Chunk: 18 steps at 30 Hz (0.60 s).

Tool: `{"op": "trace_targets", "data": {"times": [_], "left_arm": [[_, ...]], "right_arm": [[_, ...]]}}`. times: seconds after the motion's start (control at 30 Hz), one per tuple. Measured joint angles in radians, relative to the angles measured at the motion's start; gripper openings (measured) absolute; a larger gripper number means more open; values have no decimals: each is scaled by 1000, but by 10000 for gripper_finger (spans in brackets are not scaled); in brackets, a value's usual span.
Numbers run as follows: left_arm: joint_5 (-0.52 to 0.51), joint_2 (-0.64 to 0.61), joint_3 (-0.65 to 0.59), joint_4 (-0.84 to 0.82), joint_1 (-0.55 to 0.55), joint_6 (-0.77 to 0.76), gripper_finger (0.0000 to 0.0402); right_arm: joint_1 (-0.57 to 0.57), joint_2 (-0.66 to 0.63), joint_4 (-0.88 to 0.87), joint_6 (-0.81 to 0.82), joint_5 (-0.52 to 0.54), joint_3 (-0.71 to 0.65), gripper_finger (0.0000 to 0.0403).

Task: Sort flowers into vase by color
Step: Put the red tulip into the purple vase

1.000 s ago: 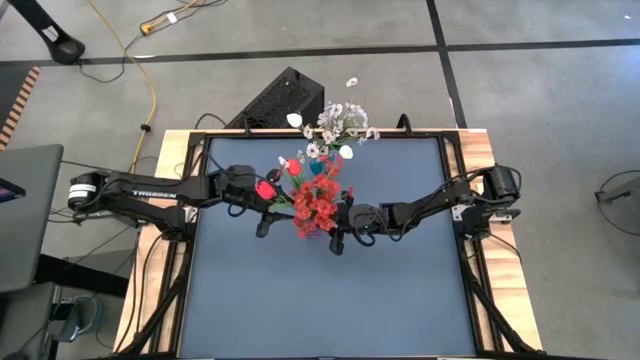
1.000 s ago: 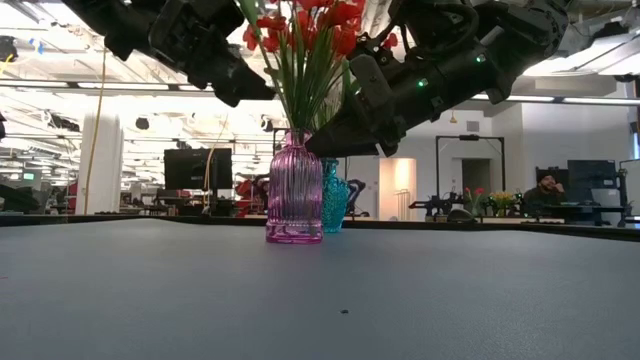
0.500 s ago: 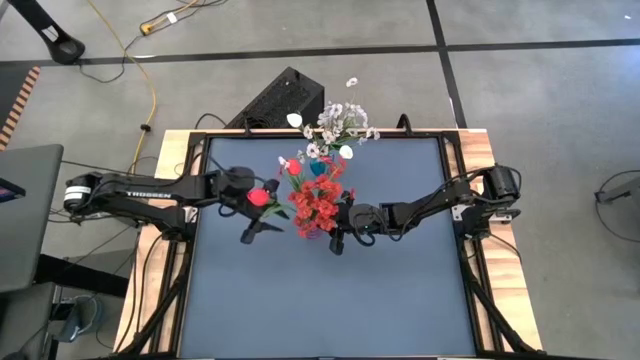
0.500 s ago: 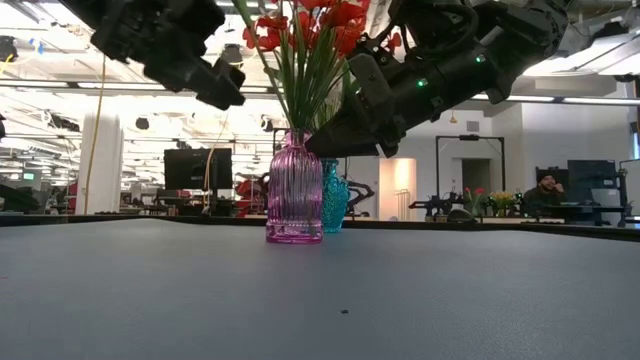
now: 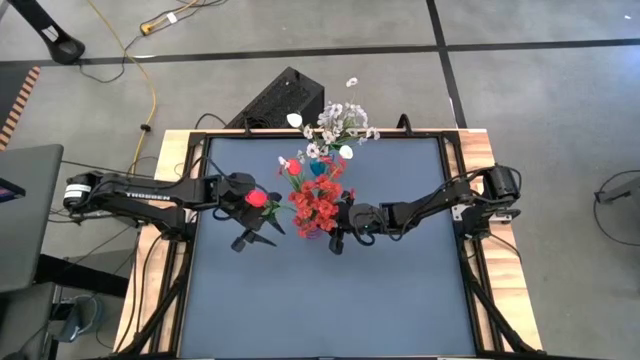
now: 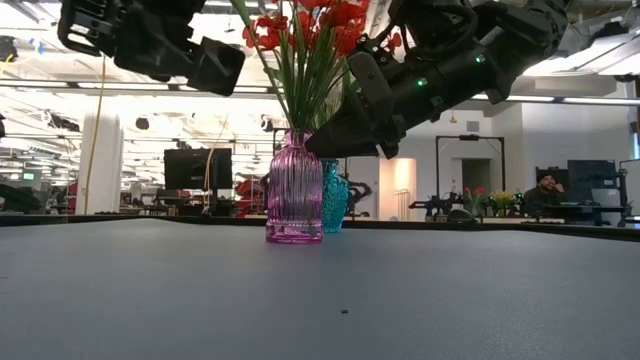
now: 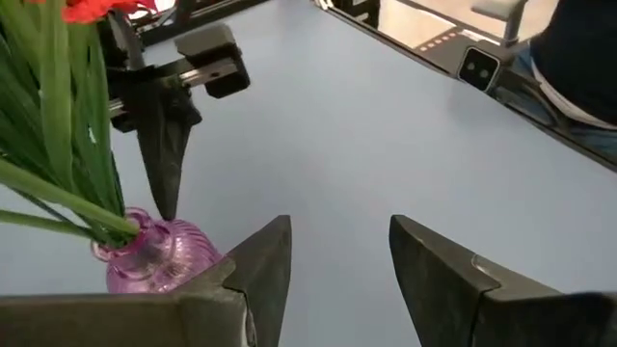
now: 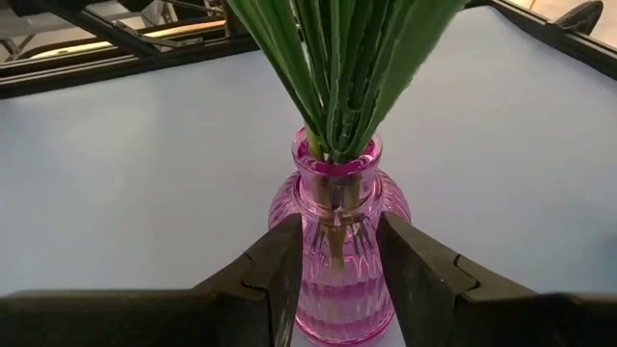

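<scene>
I am gripping the pink ribbed glass vase [image 8: 336, 246] with my right gripper [image 8: 333, 275], my two dark fingers [image 8: 278, 270] pressing its sides just below the neck; in the high view that gripper [image 5: 340, 232] is sitting at about 3 o'clock of the vase, near the table's middle. The red flowers [image 5: 318, 203] are standing in this vase, their green stems [image 8: 333, 67] bunching into its mouth. Directly beyond it, toward 12 o'clock on the dark blue table [image 5: 330, 300], a teal vase [image 6: 334, 197] is holding the white flowers [image 5: 340, 125]. My left gripper [image 7: 337, 265] is hovering above the table at about 9 o'clock of the pink vase, its fingers spread apart with nothing between them; in the high view it [image 5: 252, 232] is standing right against one of the blooms. A red tulip [image 5: 256, 198] is showing beside my left wrist, though I cannot tell whether its stem reaches the vase.
</scene>
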Motion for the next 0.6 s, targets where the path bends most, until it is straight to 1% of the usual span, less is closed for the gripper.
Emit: {"op": "trace_targets", "data": {"times": [0.3, 0.43, 0.6], "left_arm": [[-3, -54, 0, -1, 0, -3, 167], [5, -106, 0, -54, 0, -2, 167], [-12, -186, 0, -110, 0, -21, 167]], "right_arm": [[0, 0, -3, 0, -1, 2, 164], [2, 0, -11, 0, -15, 13, 164], [2, 0, -11, 0, -30, 14, 164]]}}
